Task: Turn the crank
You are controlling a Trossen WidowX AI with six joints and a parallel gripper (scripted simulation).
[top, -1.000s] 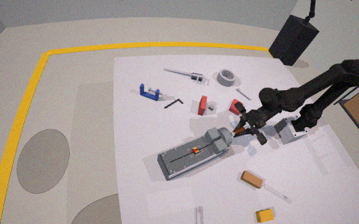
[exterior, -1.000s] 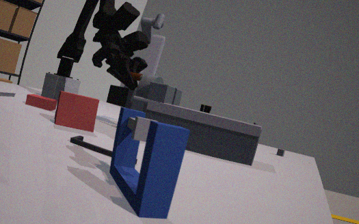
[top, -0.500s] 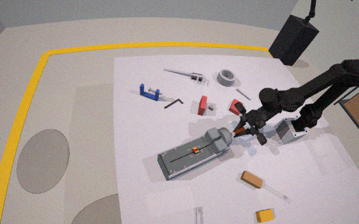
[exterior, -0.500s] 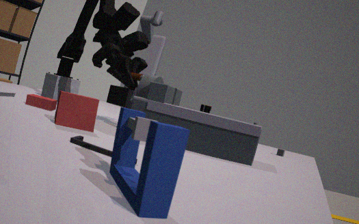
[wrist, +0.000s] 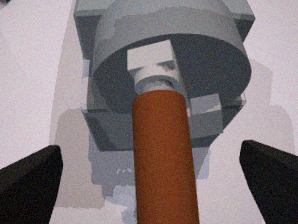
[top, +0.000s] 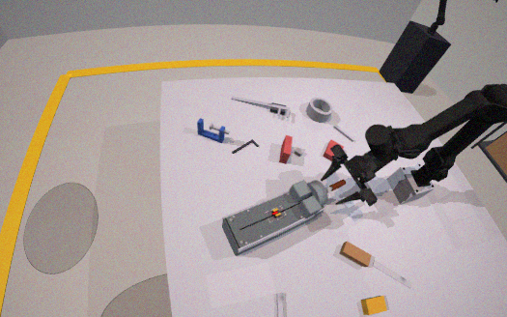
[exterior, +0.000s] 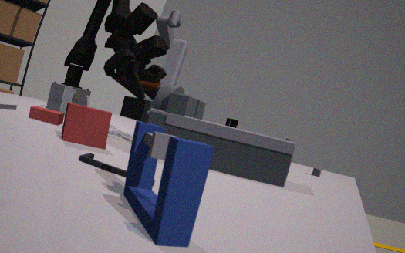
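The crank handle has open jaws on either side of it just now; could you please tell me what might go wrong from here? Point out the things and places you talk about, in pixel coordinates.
The jaws (top: 348, 187) stand open astride the orange-brown handle (top: 337, 185) (wrist: 162, 155), so a sideways retreat could knock it and turn the crank.

The red pointer (top: 275, 213) looks close to the brass marks, but at this size I can't confirm it is level; the setting may be slightly off.
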